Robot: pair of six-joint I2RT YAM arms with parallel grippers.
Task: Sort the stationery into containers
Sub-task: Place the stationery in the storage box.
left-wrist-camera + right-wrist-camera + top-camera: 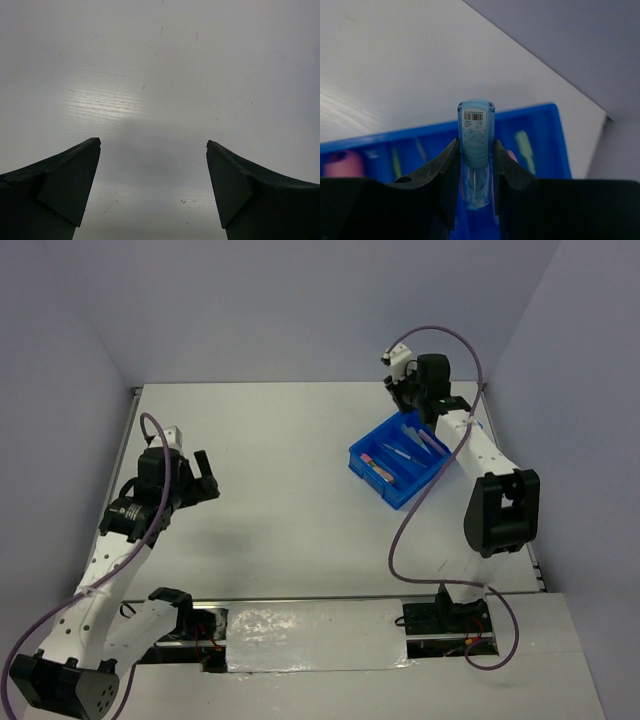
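Well left of the blue tray (375, 483), the left gripper (205, 478) hangs over the bare table (280, 490), jaws spread wide and empty. Several pens (395, 455) lie in the tray's compartments. Over the tray's far end, the right gripper (476, 150) pinches a light blue pen (476, 127) that sticks out past its fingertips.

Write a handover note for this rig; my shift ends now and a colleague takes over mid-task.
Left end effector: open, empty, above bare table on the left side.
Right end effector: shut on a light blue pen, held over the far end of the blue tray.
Done: several pens, among them a pink pen, lie in the tray's compartments.
Left: release the light blue pen into a compartment. The top view shows no other pens loose on the table, though the right arm hides a little of it.
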